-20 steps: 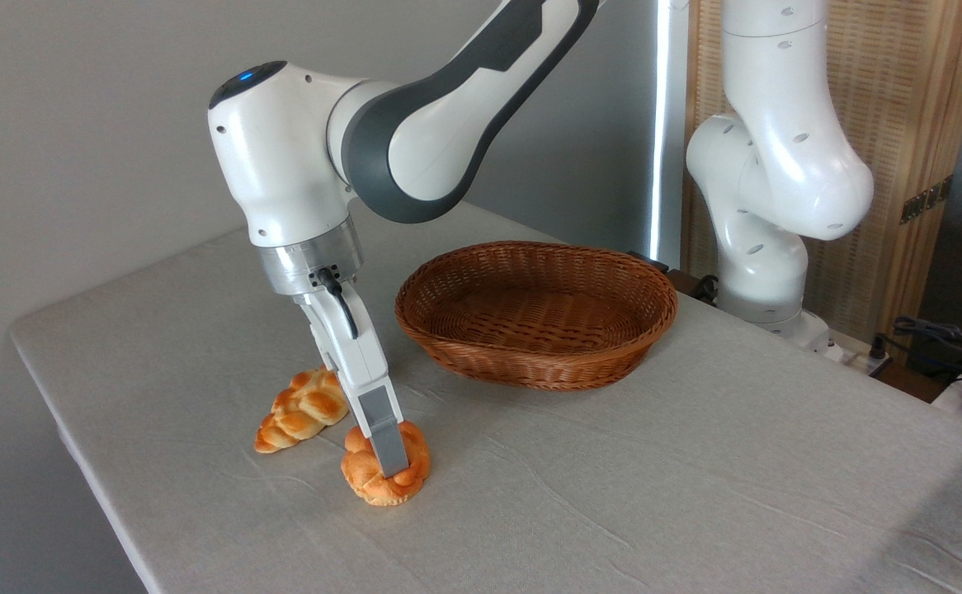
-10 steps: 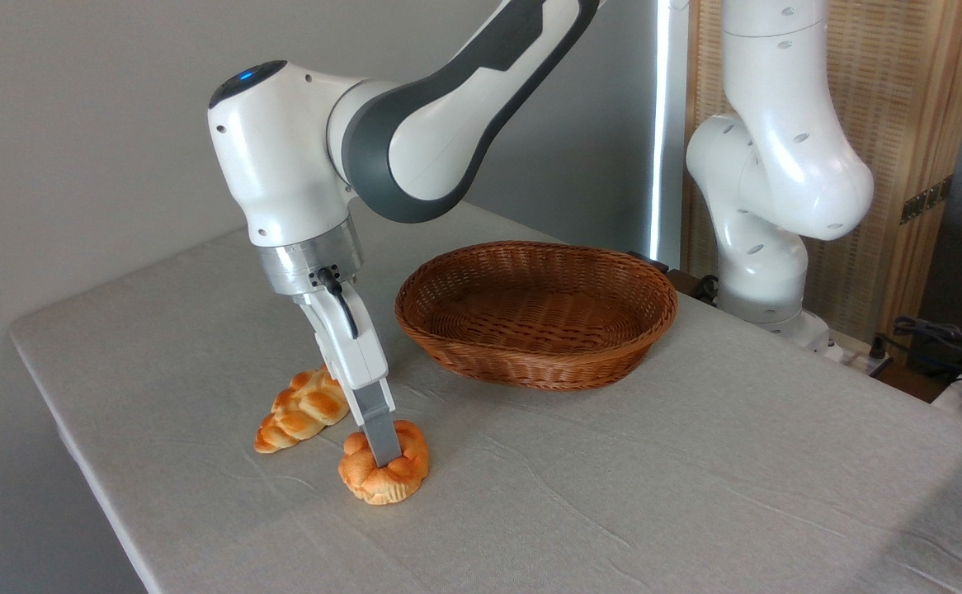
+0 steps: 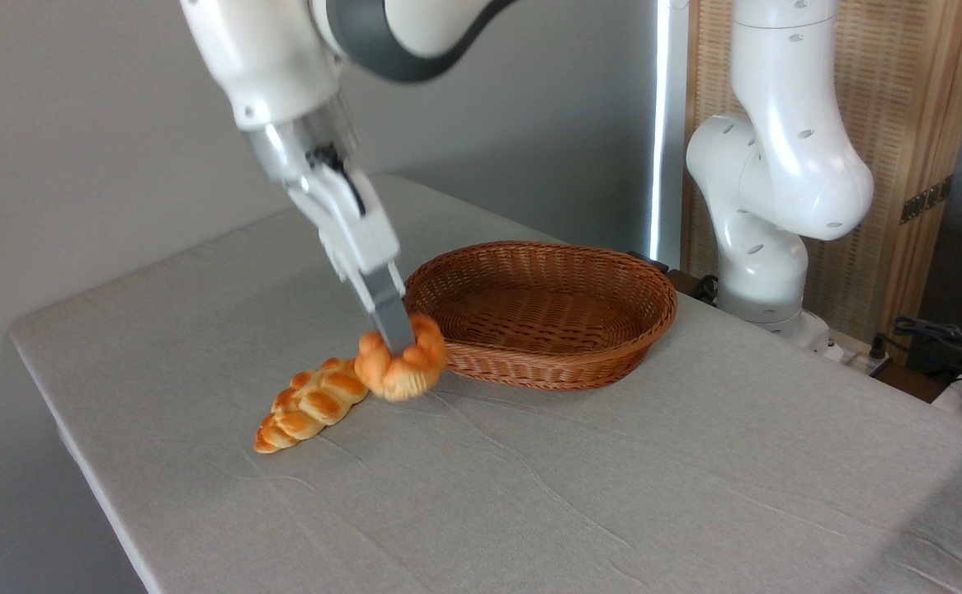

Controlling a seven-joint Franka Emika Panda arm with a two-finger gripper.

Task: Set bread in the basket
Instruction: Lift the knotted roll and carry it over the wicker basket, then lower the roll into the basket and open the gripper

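Note:
The bread (image 3: 403, 368), a small round golden-orange knotted bun, hangs in the air just left of the basket's near-left rim. My gripper (image 3: 399, 340) is shut on it, one grey finger pressed into its top; the other finger is hidden behind. The basket (image 3: 537, 312) is a shallow oval of brown wicker at mid-table with nothing in it. The bun sits about level with or above the rim and outside it, slightly blurred by motion.
A long braided loaf (image 3: 311, 403) lies on the grey tablecloth just left of and below the held bun. The arm's white base (image 3: 766, 247) rises behind the basket at right. The table's edge runs along the left and front-left.
The gripper has lifted the bun off the table and carried it up and toward the basket. The braided loaf and the basket have stayed put.

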